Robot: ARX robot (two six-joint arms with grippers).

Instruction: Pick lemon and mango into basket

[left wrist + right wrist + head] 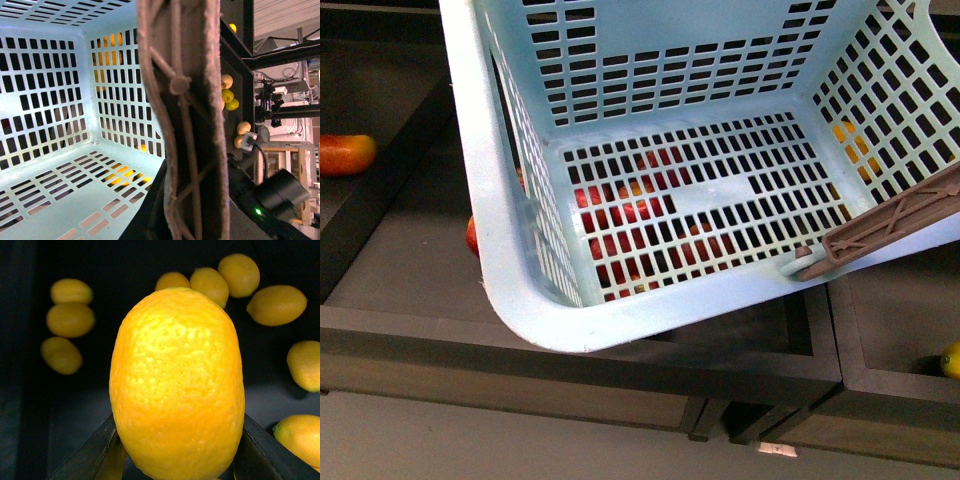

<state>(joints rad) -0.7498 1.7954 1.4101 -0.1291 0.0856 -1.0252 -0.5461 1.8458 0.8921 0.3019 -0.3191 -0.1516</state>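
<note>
**Front view:** the basket (510, 250) fills most of the frame, tilted w/ its open mouth toward the cam and its rounded near corner lowest. Its long axis runs lower L to upper R. The brown handle (900, 220) crosses the rim on the R side. The basket hangs over dark shelf bins (410, 260). Red fruit (620, 210) shows thru the floor slots in the bin underneath, and yellow fruit (850, 135) shows thru the R wall slots. One red-orange fruit (345, 153) lies alone in the far-L bin, long axis across the frame, well apart from the basket.

**Left wrist view:** the handle runs lengthwise thru mid frame, w/ the basket's slotted wall and floor beside it. Dark finger shapes of the L gripper (192, 200) flank the handle on both sides. It looks clamped on the handle, tho the contact itself is hidden. Orange-yellow fruit (112, 47) shows thru the wall slots. Small yellow-green fruit (228, 95) sit on a shelf beyond.

**Right wrist view:** the R gripper (177, 450) is closed on the lemon (177, 385), dark fingers (95, 455) pressing its two flanks near the wrist-side end. The lemon's long axis lies along the fingers' reach, far tip pointing away from the wrist. It's held clear above a dark bin floor (90, 405), not in the basket. Loose lemons (276, 305) lie scattered there, apart from it.
</note>
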